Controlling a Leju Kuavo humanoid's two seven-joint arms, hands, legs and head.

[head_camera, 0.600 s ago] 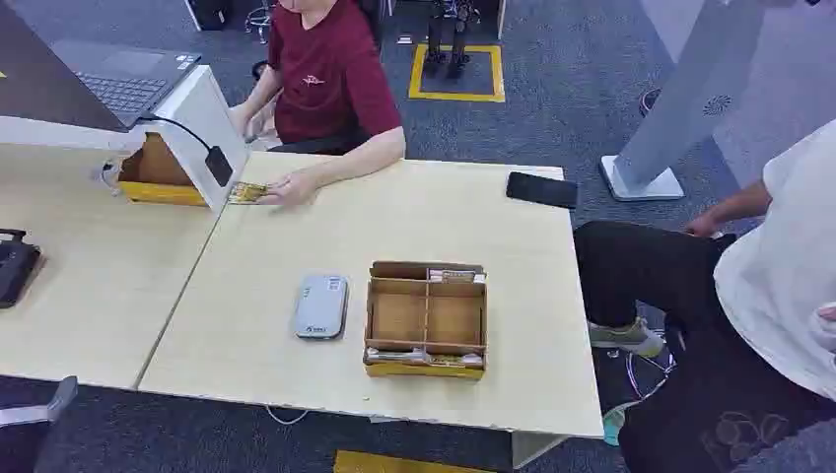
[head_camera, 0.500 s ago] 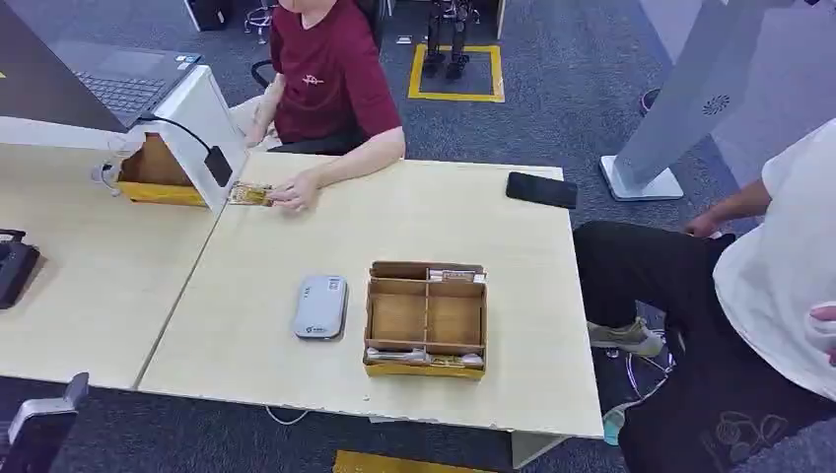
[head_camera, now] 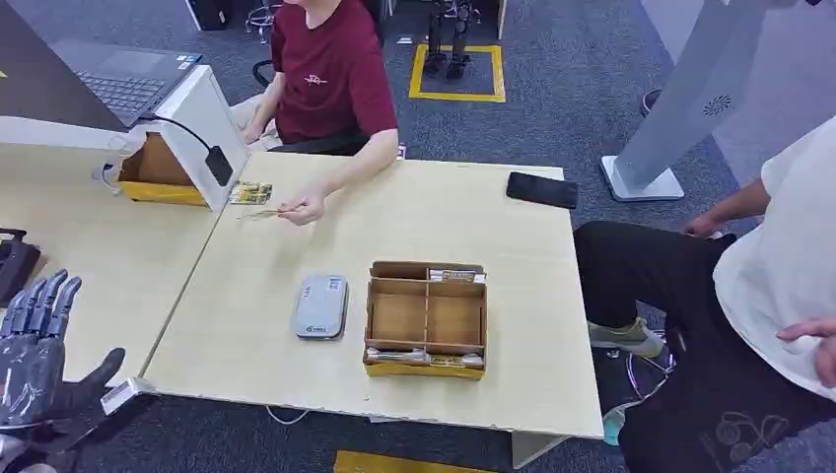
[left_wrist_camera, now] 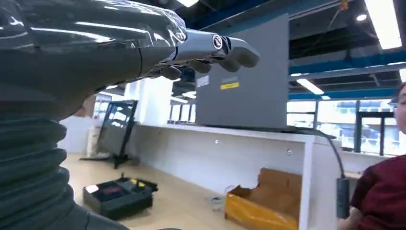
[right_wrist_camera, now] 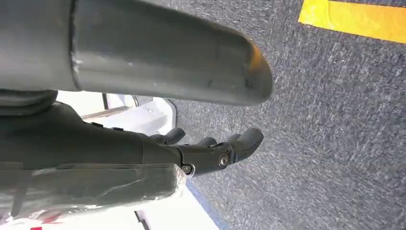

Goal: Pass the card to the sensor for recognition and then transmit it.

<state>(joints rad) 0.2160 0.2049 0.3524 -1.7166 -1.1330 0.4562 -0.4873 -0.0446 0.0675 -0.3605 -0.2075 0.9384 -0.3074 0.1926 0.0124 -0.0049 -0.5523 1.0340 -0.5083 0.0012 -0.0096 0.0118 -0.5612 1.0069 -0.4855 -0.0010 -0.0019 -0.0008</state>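
My left hand point(head_camera: 34, 350) was raised at the near left edge of the desk point(head_camera: 414, 227), fingers spread and holding nothing. My right hand point(right_wrist_camera: 210, 151) hung over grey carpet, fingers loosely extended and empty. The sensor point(head_camera: 320, 306) lay on the desk well ahead and to the right of my left hand, with a wooden card box point(head_camera: 426, 319) just to the right of it. Farther away, a person's hand point(head_camera: 304, 208) pinched a card point(head_camera: 258, 212) above the desk, near another card point(head_camera: 250, 192) lying beside a white stand point(head_camera: 202, 128).
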